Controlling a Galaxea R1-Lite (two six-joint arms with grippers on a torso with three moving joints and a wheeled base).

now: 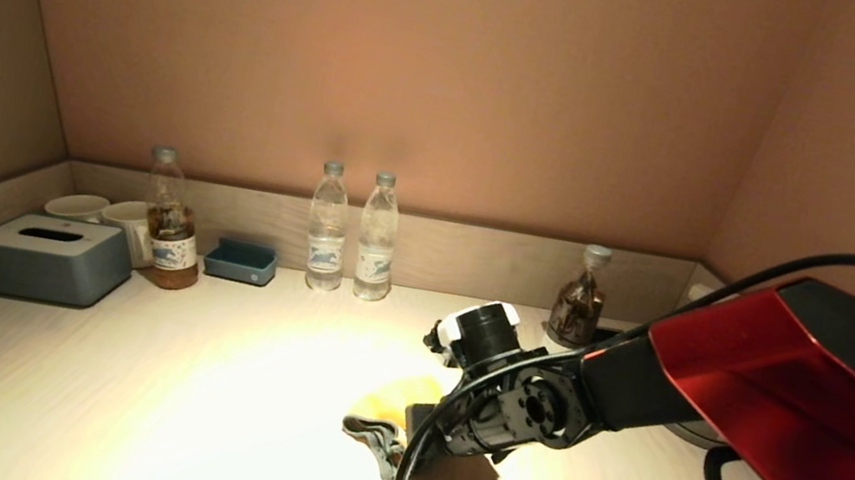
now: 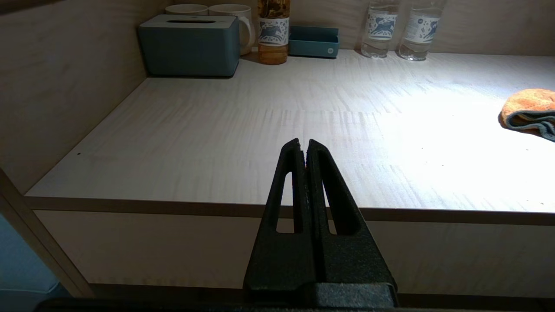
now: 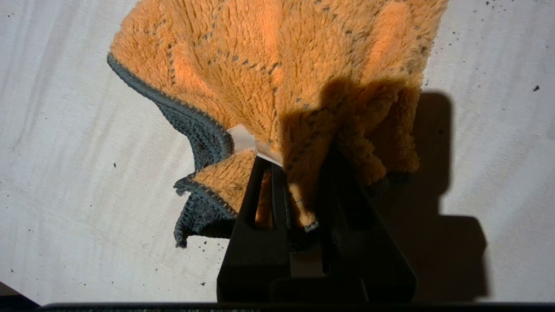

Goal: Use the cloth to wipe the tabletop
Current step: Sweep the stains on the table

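With the right end effector [image 3: 299, 173] pinching the cloth [image 3: 277, 82] mid-surface [image 1: 101, 394], press it flat and sweep evenly toward the front edge, avoiding the bottles [image 1: 350, 231].

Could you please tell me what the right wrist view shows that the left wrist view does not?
Only the right wrist view shows the right gripper with its jaws shut on the cloth, and the cloth's white label. Only the left wrist view shows the left gripper shut and empty before the counter edge, the tissue box and two water bottles. Both show the cloth and the tabletop.
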